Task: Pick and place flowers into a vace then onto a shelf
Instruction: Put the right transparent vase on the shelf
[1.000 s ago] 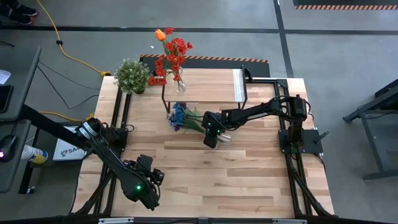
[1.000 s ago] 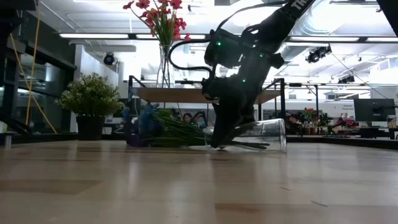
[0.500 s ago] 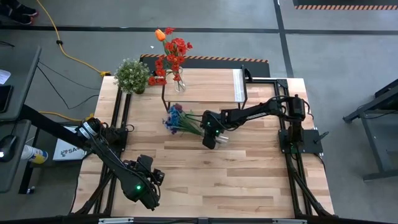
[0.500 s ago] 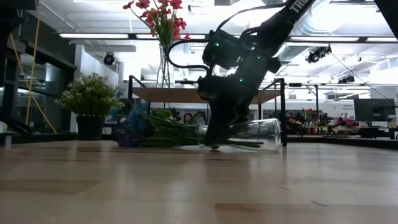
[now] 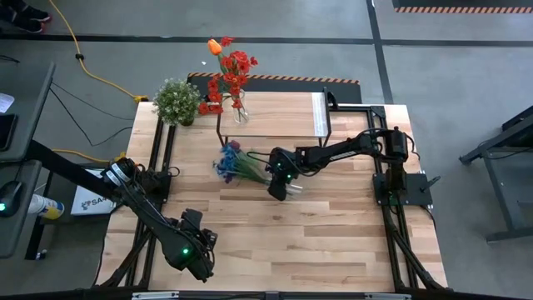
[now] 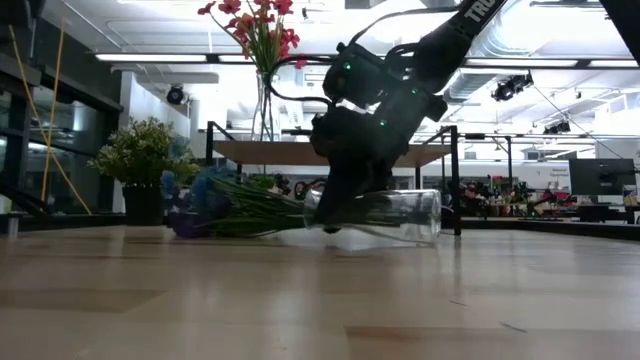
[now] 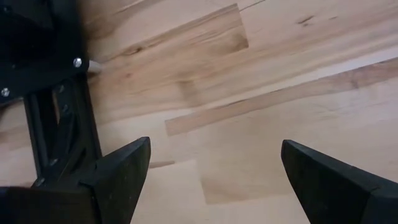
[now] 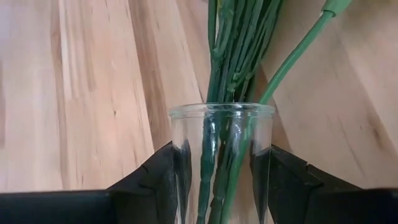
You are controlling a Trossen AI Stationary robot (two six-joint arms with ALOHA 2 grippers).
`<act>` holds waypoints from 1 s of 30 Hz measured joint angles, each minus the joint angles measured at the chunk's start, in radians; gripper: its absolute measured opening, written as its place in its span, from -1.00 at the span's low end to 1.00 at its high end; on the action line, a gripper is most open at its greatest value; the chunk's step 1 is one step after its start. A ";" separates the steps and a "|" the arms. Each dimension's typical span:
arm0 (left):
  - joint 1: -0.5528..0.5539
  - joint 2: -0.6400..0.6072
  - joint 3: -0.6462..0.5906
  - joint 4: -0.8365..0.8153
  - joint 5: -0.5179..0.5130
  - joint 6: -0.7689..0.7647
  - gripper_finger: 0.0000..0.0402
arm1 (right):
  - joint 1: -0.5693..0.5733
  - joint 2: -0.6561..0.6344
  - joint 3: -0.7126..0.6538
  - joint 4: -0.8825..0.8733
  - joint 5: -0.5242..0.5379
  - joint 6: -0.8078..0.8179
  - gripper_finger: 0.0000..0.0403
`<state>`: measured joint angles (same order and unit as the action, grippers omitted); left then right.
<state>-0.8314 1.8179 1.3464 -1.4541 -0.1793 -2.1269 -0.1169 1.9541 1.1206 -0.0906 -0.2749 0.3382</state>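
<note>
Flowers (image 5: 230, 161) with purple and blue heads lie on the table (image 5: 333, 242), their green stems already run into the mouth of a clear glass vase (image 6: 400, 214) that lies on its side in front of the shelf (image 5: 275, 117); from the low view the blooms fan out just past the vase's open end, resting at table level. Your right gripper (image 5: 281, 185) is down at the vase, and in the right wrist view its two dark fingers (image 8: 161, 177) sit against either side of the glass near the rim, so you have it closed on the vase, partway shut just below the open rim. By my reading you are in the middle of the second bouquet: stems loaded, vase not yet stood up. The next move calls for tipping the vase upright without letting the stems slide back out, then lifting it onto the light wood plank. Watch the glass, since it looks smooth and could turn in the grip, and the long stems make the load head-heavy. A first vase of red flowers (image 5: 230, 79) with an orange tulip already stands on the shelf's left end, beside the potted plant (image 5: 177, 101), so aim for the bare stretch of plank to its right. Your left gripper (image 5: 190, 257) waits with fingers wide apart and empty near the table's front left corner.
</note>
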 joint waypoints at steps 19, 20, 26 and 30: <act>0.000 0.000 0.000 0.001 0.009 0.000 0.95 | 0.000 -0.002 -0.063 0.172 -0.003 0.034 -0.14; 0.000 0.000 0.000 0.001 0.009 0.000 0.95 | 0.000 -0.002 -0.085 0.202 -0.016 0.055 -0.14; 0.000 0.000 0.000 -0.007 0.006 0.000 0.95 | 0.000 -0.004 -0.168 0.310 -0.044 0.123 -0.14; 0.000 0.000 0.000 -0.009 0.002 -0.003 0.95 | 0.000 -0.005 -0.181 0.359 -0.046 0.127 -0.15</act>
<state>-0.8314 1.8179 1.3464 -1.4635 -0.1774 -2.1298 -0.1169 1.9491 0.9400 0.2681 -0.3212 0.4650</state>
